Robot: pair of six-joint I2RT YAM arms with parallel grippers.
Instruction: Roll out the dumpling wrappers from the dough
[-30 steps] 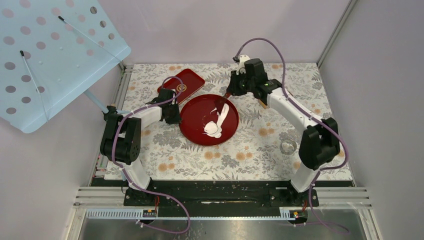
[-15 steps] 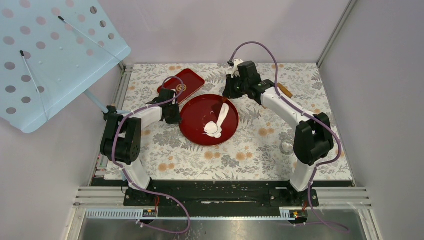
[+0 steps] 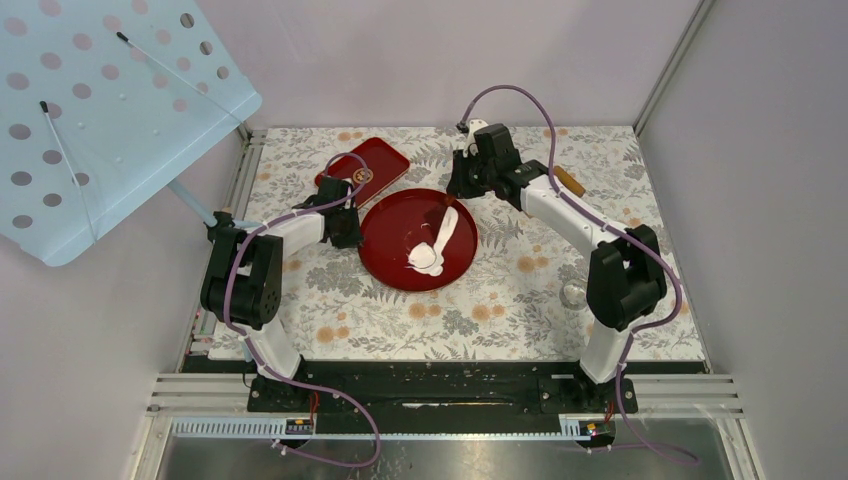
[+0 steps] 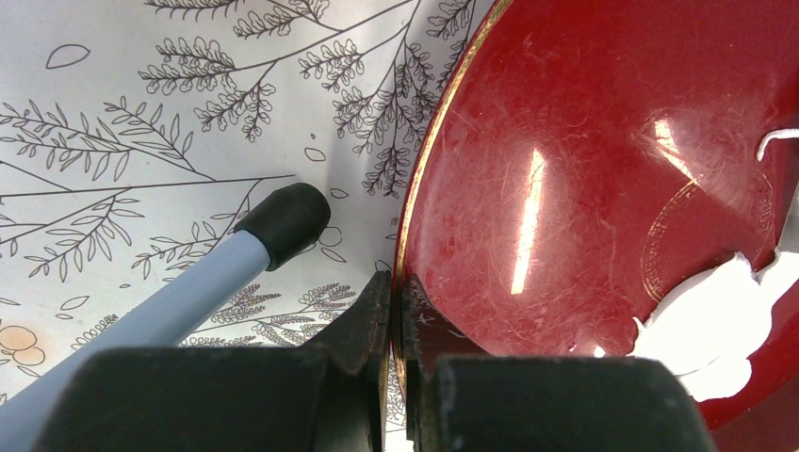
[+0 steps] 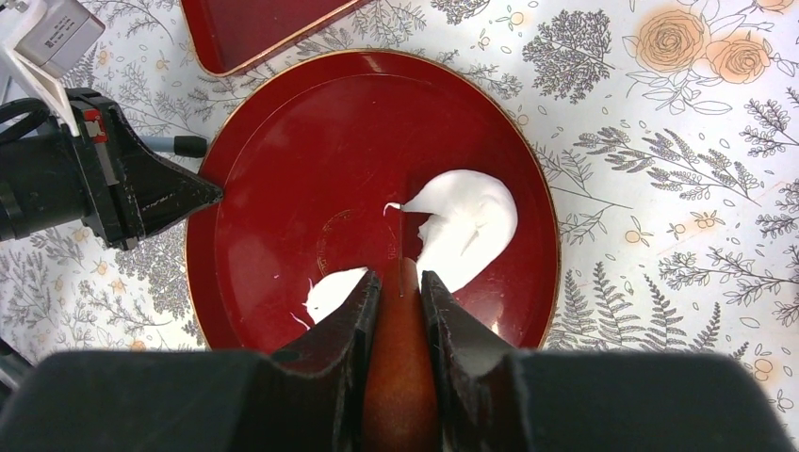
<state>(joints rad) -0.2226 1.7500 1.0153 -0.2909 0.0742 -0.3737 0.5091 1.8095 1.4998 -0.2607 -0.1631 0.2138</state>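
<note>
A round red plate [image 3: 392, 262] holds two flat white dough pieces: a longer one [image 3: 447, 226] and a small roundish one [image 3: 426, 259]. In the right wrist view the larger piece [image 5: 468, 226] lies beyond the handle tip and the smaller [image 5: 334, 291] to its left. My right gripper [image 3: 456, 186] is shut on the brown wooden handle of a metal-bladed tool above the plate's back right edge, and the tool's blade is at the dough. My left gripper [image 4: 397, 299] is shut on the plate's left rim [image 4: 421, 179].
A red rectangular tray [image 3: 364, 168] lies at the back left, also in the right wrist view [image 5: 247, 30]. A pale blue stand leg with a black cap [image 4: 283, 221] lies beside my left gripper. A small clear glass [image 3: 572, 293] sits by the right arm. A perforated blue panel [image 3: 100, 110] overhangs the left side.
My right gripper has lowered the bladed tool a little, at the plate's back edge. The left gripper has stayed on the rim.
</note>
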